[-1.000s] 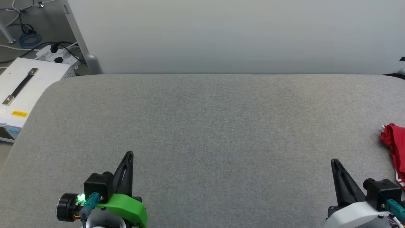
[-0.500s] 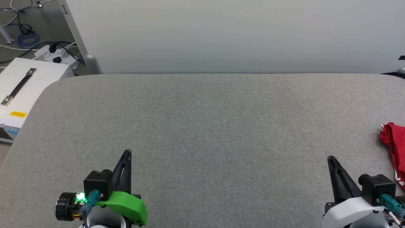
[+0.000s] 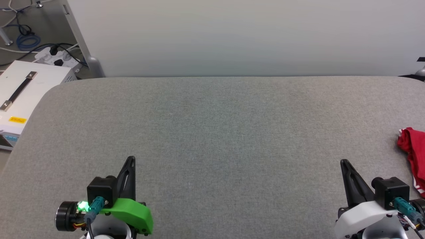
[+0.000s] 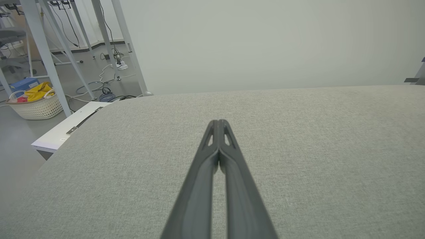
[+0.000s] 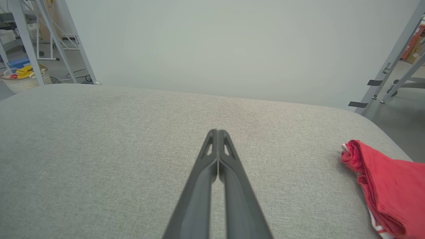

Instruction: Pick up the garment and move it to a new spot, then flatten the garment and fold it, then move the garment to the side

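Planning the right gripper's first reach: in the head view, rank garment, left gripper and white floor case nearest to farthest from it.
From the right gripper:
1. Garment, close on its right, at the table edge.
2. Left gripper, across the table, far left.
3. White case, on the floor past the table's left side.

The grey desk [image 3: 212, 132] gives a broad bare stretch across the middle of the frame, from the left end effector [image 3: 130, 160] at lower left to the right end effector [image 3: 344, 162] at lower right. Both have their fingers pressed together. The red garment [image 3: 415, 149] lies bunched at the right edge, near the right end effector. A pale wall panel [image 3: 232, 36] closes off the top of the frame behind the desk's far edge. Beyond the desk's upper-left corner stand a white box [image 3: 23, 89] and floor cables [image 3: 28, 39].
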Controlling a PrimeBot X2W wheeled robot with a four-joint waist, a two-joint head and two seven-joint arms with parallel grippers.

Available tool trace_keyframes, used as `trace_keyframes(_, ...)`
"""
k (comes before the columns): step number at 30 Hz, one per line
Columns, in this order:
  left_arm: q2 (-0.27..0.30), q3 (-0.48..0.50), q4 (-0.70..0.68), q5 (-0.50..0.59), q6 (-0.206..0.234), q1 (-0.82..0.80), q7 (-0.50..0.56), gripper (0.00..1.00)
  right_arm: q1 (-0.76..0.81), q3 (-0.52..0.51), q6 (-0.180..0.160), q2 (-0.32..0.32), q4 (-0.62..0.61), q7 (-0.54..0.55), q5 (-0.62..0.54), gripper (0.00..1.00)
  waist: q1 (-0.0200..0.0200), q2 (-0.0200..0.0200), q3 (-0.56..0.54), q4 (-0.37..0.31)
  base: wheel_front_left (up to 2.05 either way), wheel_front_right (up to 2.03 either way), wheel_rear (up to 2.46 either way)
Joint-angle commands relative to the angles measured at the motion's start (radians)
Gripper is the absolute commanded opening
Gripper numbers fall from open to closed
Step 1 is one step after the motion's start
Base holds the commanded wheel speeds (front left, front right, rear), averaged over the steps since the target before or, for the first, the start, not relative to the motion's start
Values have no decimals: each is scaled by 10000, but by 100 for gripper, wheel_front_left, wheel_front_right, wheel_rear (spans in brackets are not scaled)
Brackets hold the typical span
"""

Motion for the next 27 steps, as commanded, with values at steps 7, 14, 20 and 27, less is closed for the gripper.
trace_keyframes(7,-253,207,-163,347,76,-156,200,0,-405,85,-8,-10,268,55,-176,0,0,0,14,-30,0,0,0)
trace_keyframes(14,-367,334,-232,519,89,-169,342,0,-564,126,-8,-11,428,73,-258,0,0,0,25,-52,0,0,0)
trace_keyframes(20,-464,441,-291,664,99,-181,462,0,-699,160,-8,-11,563,87,-327,0,0,0,34,-70,0,0,0)
trace_keyframes(27,-578,569,-361,836,111,-194,605,0,-860,201,-9,-12,723,104,-410,0,0,0,45,-92,0,0,0)
